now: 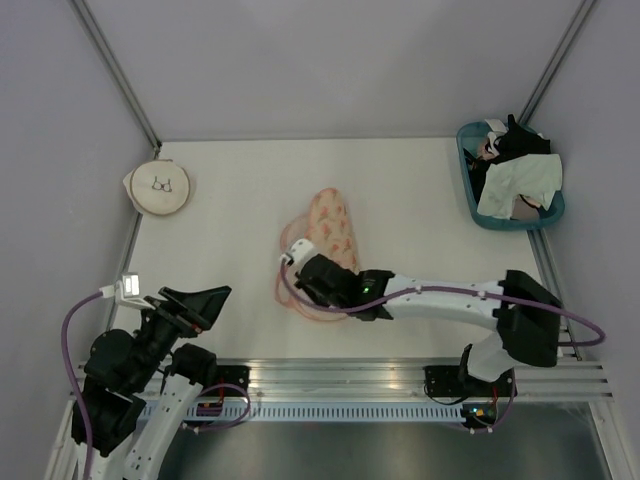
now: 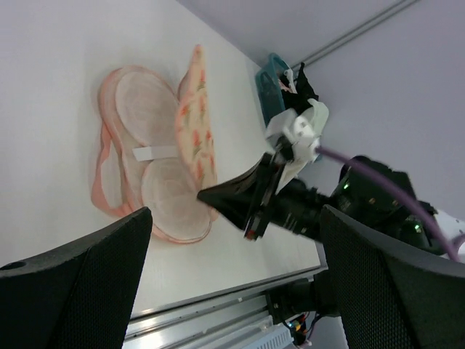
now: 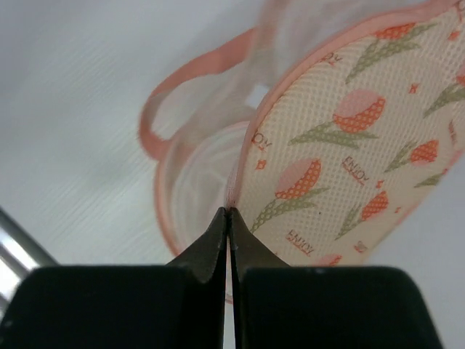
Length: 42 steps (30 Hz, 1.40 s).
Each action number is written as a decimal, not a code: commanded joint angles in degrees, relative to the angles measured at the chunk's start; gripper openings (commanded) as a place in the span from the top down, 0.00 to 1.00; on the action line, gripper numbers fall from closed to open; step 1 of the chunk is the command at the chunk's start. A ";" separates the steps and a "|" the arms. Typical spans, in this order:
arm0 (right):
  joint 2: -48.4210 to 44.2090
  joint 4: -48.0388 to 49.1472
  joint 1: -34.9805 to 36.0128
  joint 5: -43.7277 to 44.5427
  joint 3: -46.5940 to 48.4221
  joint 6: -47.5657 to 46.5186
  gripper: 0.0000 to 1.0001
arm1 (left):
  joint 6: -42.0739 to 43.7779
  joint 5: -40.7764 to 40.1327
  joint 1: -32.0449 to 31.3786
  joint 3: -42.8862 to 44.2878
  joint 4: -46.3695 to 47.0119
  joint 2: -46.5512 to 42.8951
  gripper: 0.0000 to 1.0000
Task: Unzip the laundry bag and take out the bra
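Observation:
The laundry bag (image 1: 335, 222) lies mid-table, a peach pouch with orange tulip prints, its printed flap (image 2: 195, 120) raised on edge. My right gripper (image 1: 300, 272) is shut on the flap's pink zipper rim (image 3: 231, 190), its fingertips pinched tight. Beside and under the flap lies the bag's sheer mesh half, with pale round panels, peach edging, a handle loop and a white tag; its panels show blurred (image 3: 196, 171) behind the rim. My left gripper (image 2: 232, 287) hovers open and holds nothing at the table's near left (image 1: 205, 300), well apart from the bag.
A teal basket (image 1: 470, 192) at the back right holds black, pale and beige garments. A round cream pouch with a bra drawing (image 1: 160, 187) lies at the back left. The aluminium rail (image 1: 330, 372) runs along the near edge.

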 commanded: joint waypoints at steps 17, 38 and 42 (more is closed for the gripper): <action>2.15 2.22 11.41 -5.62 1.01 4.63 0.02 | -0.63 -4.40 0.03 2.14 -6.32 -4.27 0.00; -53.26 -14.92 11.32 13.28 -17.46 31.10 0.02 | 2.00 11.69 0.12 -13.16 10.56 -4.01 0.00; -53.45 -13.07 11.32 12.84 -18.08 29.26 0.02 | 3.67 11.87 0.12 -12.28 11.62 -3.83 0.00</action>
